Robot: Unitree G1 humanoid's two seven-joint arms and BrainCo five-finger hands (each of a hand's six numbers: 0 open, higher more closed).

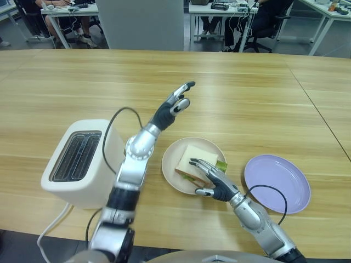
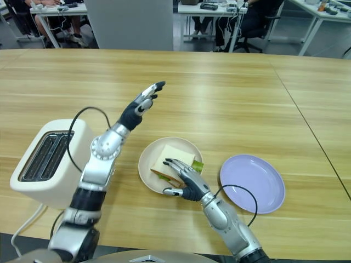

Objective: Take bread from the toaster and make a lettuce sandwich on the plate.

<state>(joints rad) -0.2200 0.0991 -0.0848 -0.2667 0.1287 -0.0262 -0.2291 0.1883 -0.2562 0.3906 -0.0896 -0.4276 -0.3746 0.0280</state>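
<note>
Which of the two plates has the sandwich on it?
The cream plate, lying between the toaster and the purple plate; the sandwich sits on it, partly under the right hand.

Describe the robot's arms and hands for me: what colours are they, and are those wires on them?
The left arm and right arm are built of rounded, silvery metal segments, with some black sections. The left hand and right hand are dark grey to black, with slim human-like fingers and a few silver parts. Yes, a thin black cable loops out near each wrist.
</note>
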